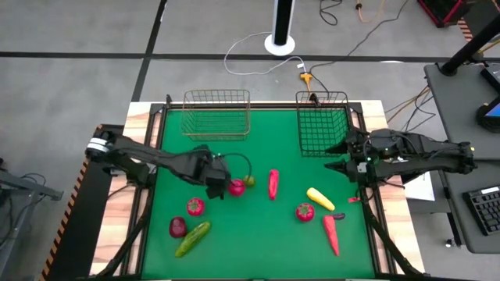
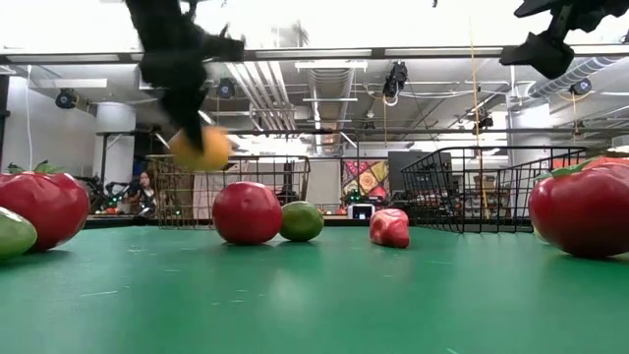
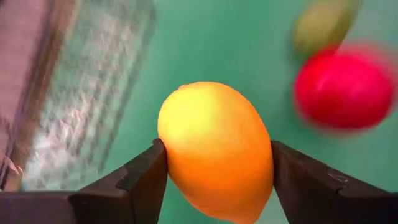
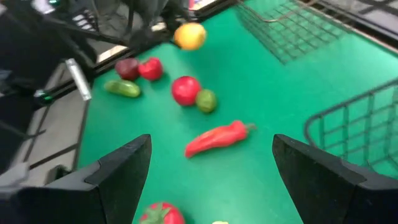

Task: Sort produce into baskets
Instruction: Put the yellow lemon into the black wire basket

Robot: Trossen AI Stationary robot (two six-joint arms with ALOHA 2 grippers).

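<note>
While the left end effector (image 3: 217, 168) holds the lemon (image 3: 214, 149) clamped between its two fingers, lifted clear of the green tabletop (image 1: 258, 234), we judge the step in hand to be the carry to a basket. To do it well, we would keep the squeeze steady, hold the height above the basket rim, and let go only once the lemon sits over the open top; the fruit is round and slick, so a tilt could roll it out.

Left to right in the high view:
- Dark-red round fruit (image 1: 178, 227) and cucumber (image 1: 192, 239) lie near the front left; a red round fruit (image 1: 195, 206) just behind them.
- Left end effector sits mid-left over the mat, the tan basket (image 1: 216, 114) well apart behind it at the far edge.
- Pink-red fruit (image 1: 236, 186) and lime (image 1: 249, 180) lie just beside that end effector, touching or nearly so.
- Red chili (image 1: 273, 183) at centre, then a red fruit (image 1: 305, 211), a long yellow piece (image 1: 320, 198), a second chili (image 1: 332, 234).
- Black basket (image 1: 323, 122) at far right rear.
- Right end effector (image 1: 344, 165), fingers spread and empty, waits beside the black basket's front corner.

The lemon fills the grip squarely, pads on its opposite flanks.
</note>
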